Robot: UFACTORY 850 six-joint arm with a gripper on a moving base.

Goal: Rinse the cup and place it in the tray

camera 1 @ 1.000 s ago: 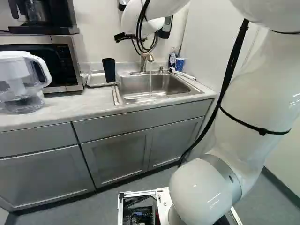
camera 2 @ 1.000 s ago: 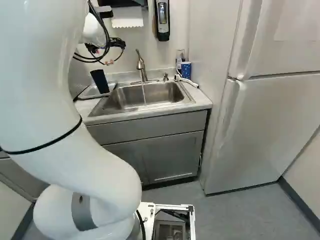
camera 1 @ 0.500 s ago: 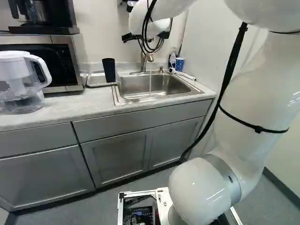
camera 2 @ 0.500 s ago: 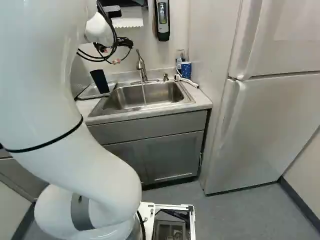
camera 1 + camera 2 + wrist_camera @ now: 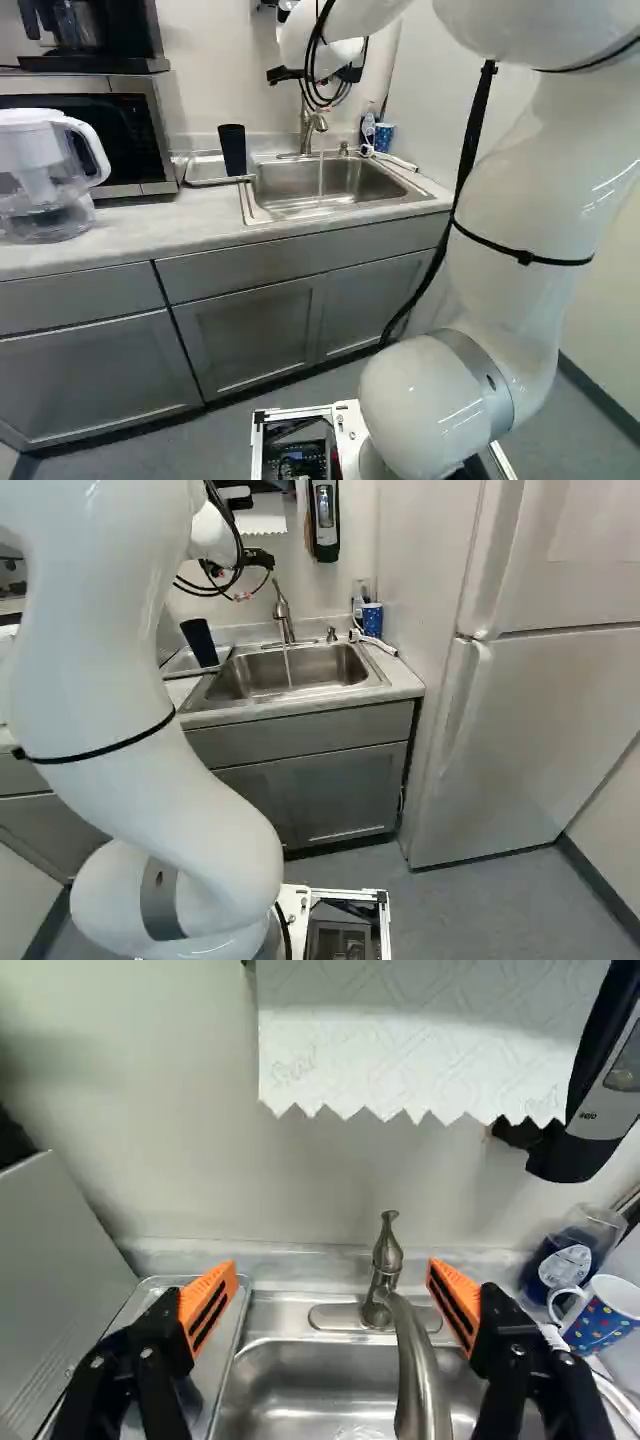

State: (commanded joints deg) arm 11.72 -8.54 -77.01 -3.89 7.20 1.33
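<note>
The black end effector (image 5: pixel 332 1270) of a white robot arm (image 5: pixel 535 190) hangs released over the sink (image 5: pixel 290 195), its orange-padded fingers spread wide and nothing between them, as water (image 5: pixel 321 178) runs from the tap (image 5: pixel 388 1255) at twelve o'clock, in the gap ahead. The task's black cup (image 5: pixel 232 150) stands in the metal tray (image 5: pixel 205 170) beside the basin, lower down and toward about nine o'clock from the end effector, with twelve taken straight ahead to the wall. Its long axis looks near upright in the left base view, though it appears to lean in the right base view. The lone arm rises from its base, bends high and reaches out over the bench (image 5: pixel 150 225), wrist aimed mostly forward at the tap. With the cup in its tray and the handle lined up between the pads, shutting off the water looks the likelier next step; whether the cup has been rinsed cannot be told
</note>
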